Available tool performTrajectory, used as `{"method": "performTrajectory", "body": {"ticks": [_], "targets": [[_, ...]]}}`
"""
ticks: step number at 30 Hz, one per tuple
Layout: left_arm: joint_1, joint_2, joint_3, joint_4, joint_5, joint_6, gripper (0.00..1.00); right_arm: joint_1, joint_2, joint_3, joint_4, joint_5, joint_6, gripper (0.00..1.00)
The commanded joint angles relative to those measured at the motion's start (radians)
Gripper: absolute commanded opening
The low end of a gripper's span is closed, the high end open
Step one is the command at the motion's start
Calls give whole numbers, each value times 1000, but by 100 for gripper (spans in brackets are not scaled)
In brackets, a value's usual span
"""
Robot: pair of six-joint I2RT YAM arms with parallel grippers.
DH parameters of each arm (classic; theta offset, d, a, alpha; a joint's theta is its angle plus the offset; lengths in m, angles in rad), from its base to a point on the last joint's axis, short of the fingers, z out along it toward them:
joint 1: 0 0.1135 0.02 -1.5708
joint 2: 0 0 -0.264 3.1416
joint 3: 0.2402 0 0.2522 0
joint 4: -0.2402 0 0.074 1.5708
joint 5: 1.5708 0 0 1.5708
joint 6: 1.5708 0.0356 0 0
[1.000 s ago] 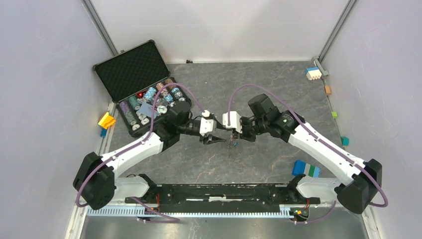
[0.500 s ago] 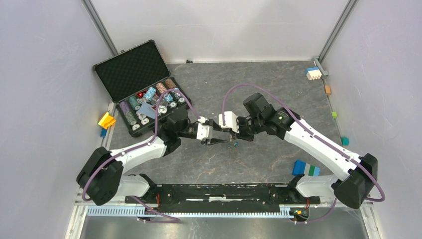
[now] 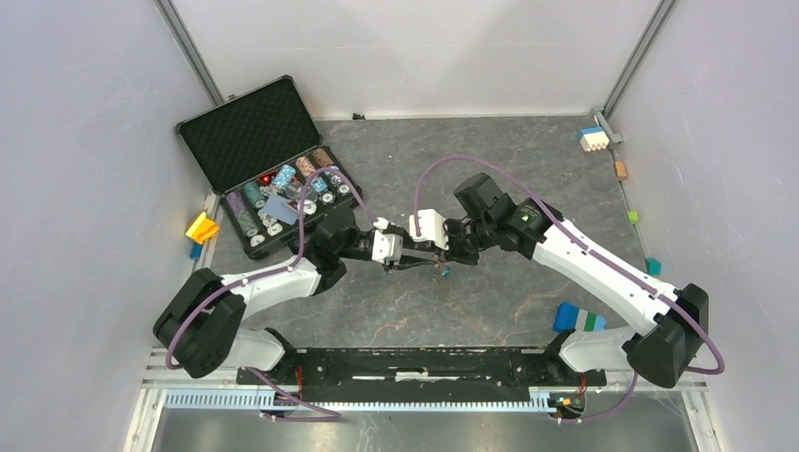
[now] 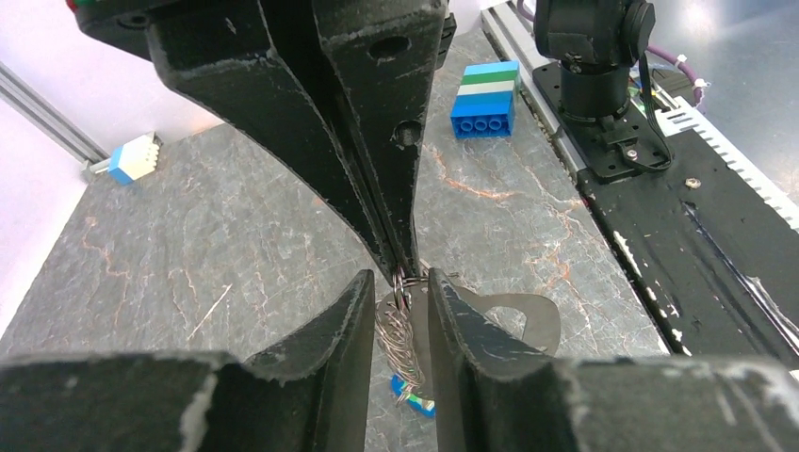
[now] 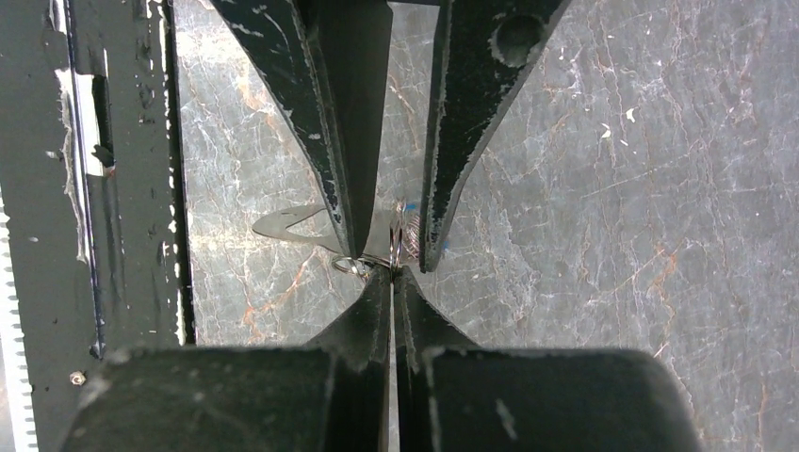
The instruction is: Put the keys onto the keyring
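Note:
The keyring point(image 4: 396, 337), a loop with a twisted wire stretch, hangs between both grippers above the table's middle. It shows as a small dark bundle in the top view point(image 3: 439, 271). A blue key tag point(image 4: 415, 404) dangles at its lower end; the other keys are not visible. My right gripper point(image 3: 442, 255) is shut on the keyring's top, where a small metal ring point(image 5: 355, 266) pokes out. My left gripper point(image 3: 415, 264) faces it tip to tip, its fingers point(image 4: 350, 320) pressed close on either side of the wire stretch. In the right wrist view the keyring point(image 5: 406, 235) is edge-on.
An open black case point(image 3: 247, 141) of poker chips stands at the back left. A blue-green block point(image 3: 578, 318) lies at the front right, a white-blue block point(image 3: 592, 138) at the back right, and a yellow block point(image 3: 201, 228) by the left wall. The black rail point(image 3: 405, 363) runs along the front.
My right gripper has shifted slightly left, staying tip to tip with the left one. My left gripper's fingers have closed in around the hanging keyring.

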Motion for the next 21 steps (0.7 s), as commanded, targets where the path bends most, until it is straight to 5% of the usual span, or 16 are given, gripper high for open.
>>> {"method": "performTrajectory", "body": {"ticks": [1,21], "targets": [[-1,14,-1,73,24,-42,32,10,4,59,-1,7,-12,0],[-3,34,6,75,27,-84,2,13,-5,38,17,8,-11,0]]}}
